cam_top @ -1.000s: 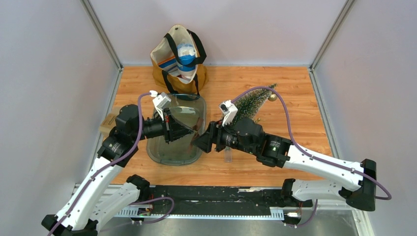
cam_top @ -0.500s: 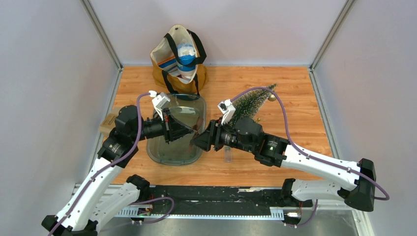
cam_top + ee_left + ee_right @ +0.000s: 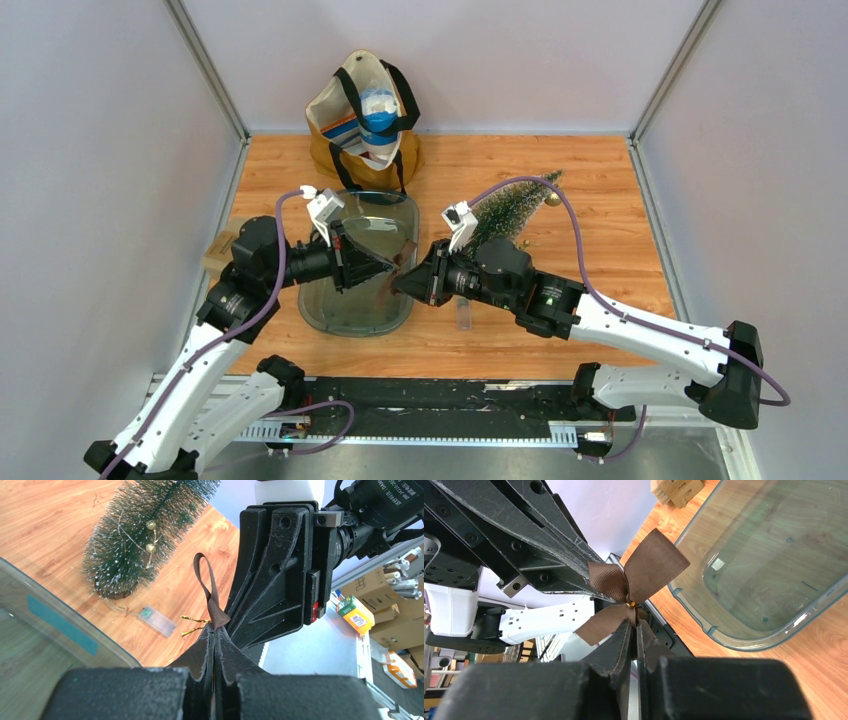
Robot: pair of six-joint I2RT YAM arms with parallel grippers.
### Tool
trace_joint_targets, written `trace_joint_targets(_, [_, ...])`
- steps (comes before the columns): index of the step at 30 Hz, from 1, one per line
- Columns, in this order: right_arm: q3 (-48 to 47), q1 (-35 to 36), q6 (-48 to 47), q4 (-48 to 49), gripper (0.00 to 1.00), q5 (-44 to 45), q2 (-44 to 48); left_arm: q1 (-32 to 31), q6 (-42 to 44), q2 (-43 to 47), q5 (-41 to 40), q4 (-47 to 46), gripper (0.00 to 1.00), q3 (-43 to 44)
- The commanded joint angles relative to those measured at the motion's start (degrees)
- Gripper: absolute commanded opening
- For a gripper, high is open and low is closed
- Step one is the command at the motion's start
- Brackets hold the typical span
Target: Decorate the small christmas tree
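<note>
Green, frost-tipped small christmas tree (image 3: 510,208) lies on side on wooden table (image 3: 620,170), right of clear tray (image 3: 340,328), just behind right arm. Over tray's right edge, brown ribbon bow (image 3: 636,577) pinched from both sides: left gripper (image 3: 214,637) clamped tight on it, right gripper (image 3: 634,627) closed on knot.
</note>
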State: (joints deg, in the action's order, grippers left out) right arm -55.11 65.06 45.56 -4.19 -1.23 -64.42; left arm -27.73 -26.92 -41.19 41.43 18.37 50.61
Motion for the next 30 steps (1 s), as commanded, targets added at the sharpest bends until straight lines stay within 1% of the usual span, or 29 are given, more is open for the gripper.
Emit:
trace_joint_targets(1, [-0.26, -0.19, -1.61, 0.15, 0.06, 1.15, 1.40, -0.22, 1.42, 0.58, -1.87, 1.40, 0.00, 0.19])
trace_joint_targets(5, [-0.43, -0.19, -2.75, -1.00, 0.00, 1.15, 1.58, -0.22, 3.44, -0.21, -3.98, 4.38, 0.05, 1.59])
trace_joint_targets(8, [-1.05, -0.19, -3.72, -2.66, 0.00, 1.15, 1.41, -0.14, 4.07, -0.56, -4.78, 5.80, 0.08, 1.95])
trace_joint_targets(9, [-1.31, -0.19, -4.07, -3.19, 0.00, 1.23, 1.23, -0.22, 4.24, -0.56, -4.87, 5.97, 0.13, 1.95])
trace_joint_targets(11, [-1.75, -0.19, -4.60, -3.98, 0.00, 1.23, 1.14, -0.14, 4.59, -0.65, -5.65, 6.59, 0.19, 2.12])
trace_joint_targets(12, [-1.84, -0.19, -4.86, -4.34, 0.00, 1.23, 1.06, -0.22, 4.85, -0.65, -6.53, 7.29, 0.27, 2.39])
trace_joint_targets(13, [-2.01, -0.19, -5.30, -4.77, 0.00, 1.23, 1.05, -0.14, 5.03, -0.65, -6.97, 7.64, 0.30, 2.56])
trace_joint_targets(14, [-2.36, -0.11, -5.65, -5.56, 0.00, 3.24, 1.14, -0.22, 5.03, -0.56, -8.28, 8.60, 0.37, 3.00])
trace_joint_targets(15, [-2.63, -0.19, -5.92, -6.79, 0.00, 3.87, 1.06, -0.14, 5.21, -0.56, -8.73, 9.13, 0.40, 3.00])
trace_joint_targets(16, [-2.98, -0.19, -6.36, -7.93, 0.00, 4.39, 0.97, -0.22, 5.21, -0.30, -10.13, 9.84, 0.49, 3.18])
trace_joint_targets(17, [-3.42, -0.19, -6.97, -9.16, 0.00, 4.83, 0.97, -0.22, 5.12, -0.03, -11.18, 10.19, 0.52, 3.27])
trace_joint_targets(18, [-3.60, -0.19, -7.41, -9.96, 0.00, 5.19, 0.97, -0.14, 4.60, 0.32, -13.54, 11.06, 0.59, 3.27])
trace_joint_targets(20, [-3.77, -0.19, -8.20, -11.45, 0.00, 5.89, 0.97, -0.22, 3.81, 0.49, -18.11, 12.64, 0.67, 3.53])
trace_joint_targets(22, [-3.69, -0.19, -8.99, -12.77, 0.00, 6.85, 0.97, -0.22, 1.97, 0.58, -20.42, 13.00, 0.73, 3.79])
trace_joint_targets(23, [-3.69, -0.19, -9.35, -13.30, 0.00, 7.03, 0.97, -0.22, 1.17, 0.50, -21.73, 13.18, 0.74, 3.88])
trace_joint_targets(24, [-3.60, -0.19, -9.78, -13.65, 0.00, 7.04, 0.97, -0.14, -0.92, 0.50, -22.00, 12.92, 0.77, 3.71])
trace_joint_targets(26, [-3.69, -0.19, -10.66, -14.44, 0.00, 7.38, 0.79, -0.14, -3.83, 0.06, -21.22, 11.78, 0.79, 3.36])
trace_joint_targets(29, [-3.86, -0.19, -11.72, -15.24, 0.00, 7.04, 0.44, -0.14, -8.76, -0.73, -15.61, 6.09, 0.80, 1.52])
trace_joint_targets(30, [-3.78, -0.19, -11.90, -15.33, 0.00, 7.04, 0.44, -0.14, -12.07, -1.00, -13.68, 3.63, 0.80, 0.47])
